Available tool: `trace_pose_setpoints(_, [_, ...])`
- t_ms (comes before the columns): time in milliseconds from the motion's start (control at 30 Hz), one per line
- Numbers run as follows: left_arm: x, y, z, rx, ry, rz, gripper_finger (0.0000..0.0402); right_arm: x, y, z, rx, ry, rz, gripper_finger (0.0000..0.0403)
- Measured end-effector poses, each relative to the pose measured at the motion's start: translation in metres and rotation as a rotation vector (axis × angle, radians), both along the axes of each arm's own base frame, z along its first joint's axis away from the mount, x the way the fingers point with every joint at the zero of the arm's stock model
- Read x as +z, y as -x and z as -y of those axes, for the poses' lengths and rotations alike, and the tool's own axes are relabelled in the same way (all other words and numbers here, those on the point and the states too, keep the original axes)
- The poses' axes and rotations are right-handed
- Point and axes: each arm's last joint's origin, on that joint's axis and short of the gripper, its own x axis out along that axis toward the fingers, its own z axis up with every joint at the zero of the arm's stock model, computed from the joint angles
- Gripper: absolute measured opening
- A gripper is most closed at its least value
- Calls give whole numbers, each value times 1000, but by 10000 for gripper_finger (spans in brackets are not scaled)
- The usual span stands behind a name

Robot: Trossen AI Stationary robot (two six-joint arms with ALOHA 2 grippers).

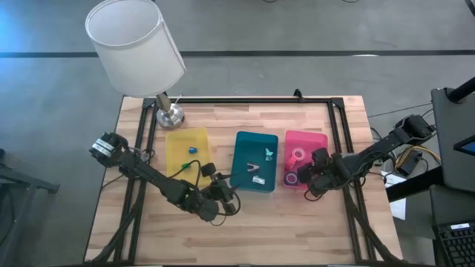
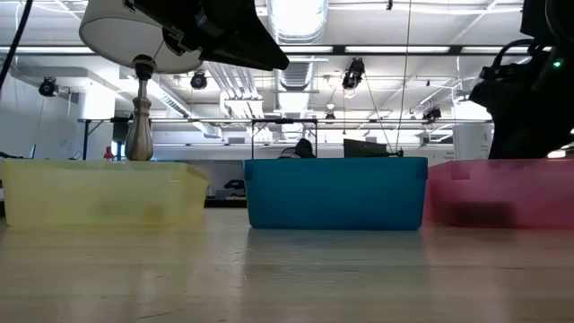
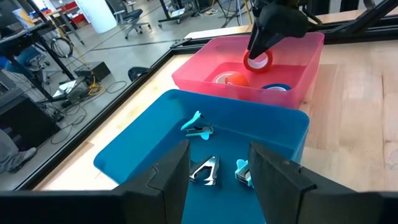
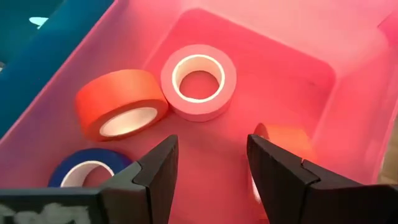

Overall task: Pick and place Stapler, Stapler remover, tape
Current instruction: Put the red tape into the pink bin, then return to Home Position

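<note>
The tape rolls sit in the pink tray (image 4: 348, 112): an orange roll (image 4: 121, 102) tipped on its edge, a pink roll (image 4: 199, 78) lying flat just beside it, a blue roll (image 4: 84, 171) nearer my right wrist camera, and a fourth orange-red roll (image 4: 280, 140) partly hidden behind one finger. My right tool (image 4: 208, 168) hangs inside that tray with its fingers partly open and nothing between them. In its own view the bare tray floor lies between the fingers, the pink roll lies straight ahead past the tips, and the fourth roll sits against the outer side of one finger. I judge that roll the nearest candidate, needing only a small sideways shift to bring the fingers astride it.

In the teal tray (image 3: 137, 146) next door lie the staple removers (image 3: 208, 171), claws open, one more pale-blue piece (image 3: 198, 124) farther on. My left tool (image 3: 217, 180) hovers at that tray's near wall, fingers parted and empty, the dark remover straight ahead between them.

The yellow tray (image 1: 185, 152) holds a small blue item; I cannot tell what it is.
</note>
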Motion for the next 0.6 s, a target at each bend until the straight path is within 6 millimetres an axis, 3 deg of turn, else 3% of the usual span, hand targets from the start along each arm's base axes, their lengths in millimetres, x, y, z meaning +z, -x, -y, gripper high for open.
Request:
trace_pose_setpoints(367, [0, 0, 0, 0, 1, 1, 165, 3, -6, -3, 35, -18, 39, 187])
trace_pose_setpoints(600, [0, 0, 1, -20, 7, -8, 163, 22, -19, -9, 109, -12, 90, 185])
